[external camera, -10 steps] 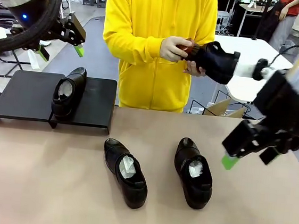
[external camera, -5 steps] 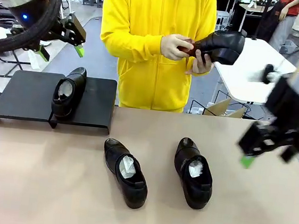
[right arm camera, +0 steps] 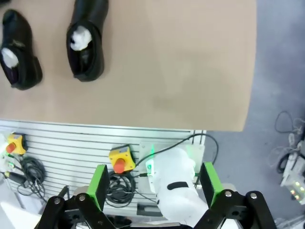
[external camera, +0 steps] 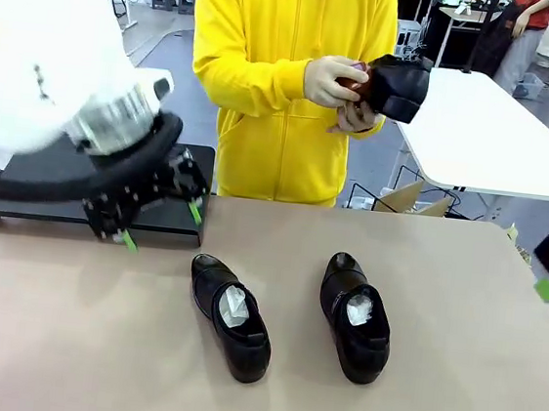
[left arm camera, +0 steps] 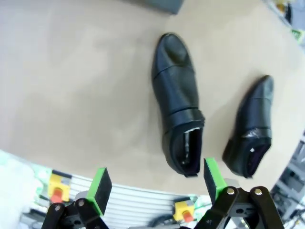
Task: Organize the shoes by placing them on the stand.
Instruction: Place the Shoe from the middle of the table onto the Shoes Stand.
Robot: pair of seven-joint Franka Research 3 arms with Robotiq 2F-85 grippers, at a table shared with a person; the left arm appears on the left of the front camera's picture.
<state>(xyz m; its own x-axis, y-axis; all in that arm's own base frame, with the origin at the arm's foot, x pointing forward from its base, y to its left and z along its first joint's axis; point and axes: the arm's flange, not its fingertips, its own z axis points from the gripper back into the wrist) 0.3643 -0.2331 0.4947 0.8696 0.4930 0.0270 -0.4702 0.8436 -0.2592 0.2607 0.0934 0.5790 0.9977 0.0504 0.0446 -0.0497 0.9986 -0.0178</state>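
Table (external camera: pixel 452 381): beige, and the stand (external camera: pixel 29 204) sits at its far left corner. The left arm (external camera: pixel 44 64) is bulky and low in front of the stand and covers most of its top, so can't tell what is on it. The person (external camera: pixel 288 79) stands behind the table, off the stand's right end. They hold the held shoe (external camera: pixel 397 87) up in both hands, with what looks like a brush (external camera: pixel 355 73) against it.

The near shoe (external camera: pixel 230 317) lies on the table just off the stand's front right corner, with paper inside. The far shoe (external camera: pixel 354 317) lies further right of the stand, beside the near one but not touching it.

The left gripper (external camera: pixel 161 226) is at the stand's front right edge, jaws spread wide, nothing in them. The wrist view looks down on the near shoe. The right gripper (right arm camera: pixel 154 185) is well away from the stand, past the table's right edge, also wide apart and empty.

Progress: three shoes are off the stand, two on the table and one with the person. So most of the job is left.
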